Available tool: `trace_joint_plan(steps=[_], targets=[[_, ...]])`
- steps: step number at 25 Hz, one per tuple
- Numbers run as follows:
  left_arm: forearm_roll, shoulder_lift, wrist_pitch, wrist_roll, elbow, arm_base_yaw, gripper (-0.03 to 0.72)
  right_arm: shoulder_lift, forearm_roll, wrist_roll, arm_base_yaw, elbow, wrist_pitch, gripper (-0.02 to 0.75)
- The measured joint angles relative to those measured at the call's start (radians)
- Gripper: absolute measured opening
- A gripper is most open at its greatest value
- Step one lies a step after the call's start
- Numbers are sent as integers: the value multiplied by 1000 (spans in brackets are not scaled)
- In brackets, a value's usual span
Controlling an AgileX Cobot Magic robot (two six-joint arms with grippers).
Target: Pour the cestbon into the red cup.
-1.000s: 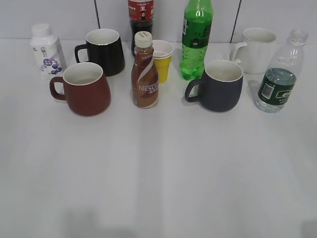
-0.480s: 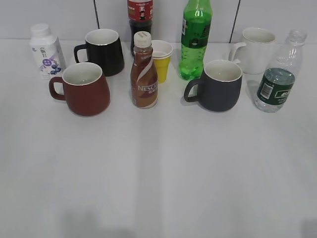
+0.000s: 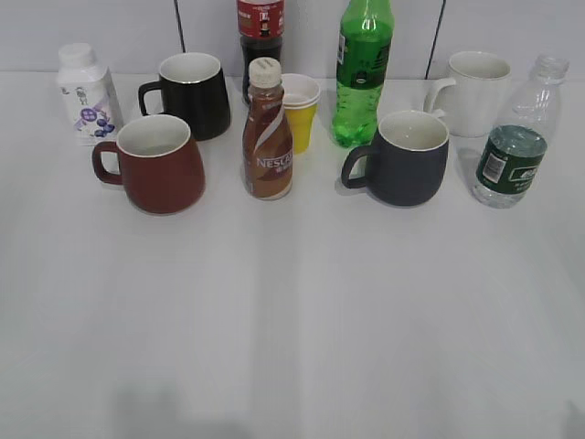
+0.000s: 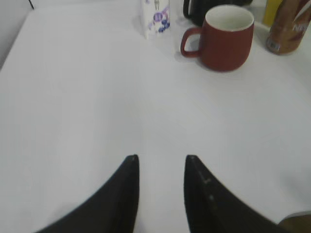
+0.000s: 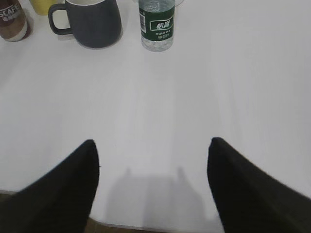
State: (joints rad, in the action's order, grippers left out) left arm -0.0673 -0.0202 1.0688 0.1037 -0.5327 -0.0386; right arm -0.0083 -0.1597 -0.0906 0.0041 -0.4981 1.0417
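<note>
The cestbon bottle (image 3: pixel 516 146), clear and ribbed with a dark green label and no cap, stands at the far right of the table; it also shows in the right wrist view (image 5: pixel 156 26). The red cup (image 3: pixel 157 163) stands at the left, handle to the left, white inside; it also shows in the left wrist view (image 4: pixel 224 37). My left gripper (image 4: pixel 160 160) is open and empty over bare table, well short of the red cup. My right gripper (image 5: pixel 151 145) is wide open and empty near the table's front edge, far from the bottle. Neither gripper shows in the exterior view.
A black mug (image 3: pixel 194 93), a brown Nescafe bottle (image 3: pixel 267 133), a yellow paper cup (image 3: pixel 300 108), a green soda bottle (image 3: pixel 362 73), a navy-grey mug (image 3: pixel 407 157), a white mug (image 3: pixel 475 91), a small white bottle (image 3: pixel 86 91) and a dark cola bottle (image 3: pixel 260 27) stand along the back.
</note>
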Motion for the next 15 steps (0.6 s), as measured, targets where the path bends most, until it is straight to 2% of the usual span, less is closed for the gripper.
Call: trace_joint_plan(steps=[15], targets=[[0, 27, 0, 0, 1, 0, 240, 0, -8, 0, 3, 1, -1, 522]])
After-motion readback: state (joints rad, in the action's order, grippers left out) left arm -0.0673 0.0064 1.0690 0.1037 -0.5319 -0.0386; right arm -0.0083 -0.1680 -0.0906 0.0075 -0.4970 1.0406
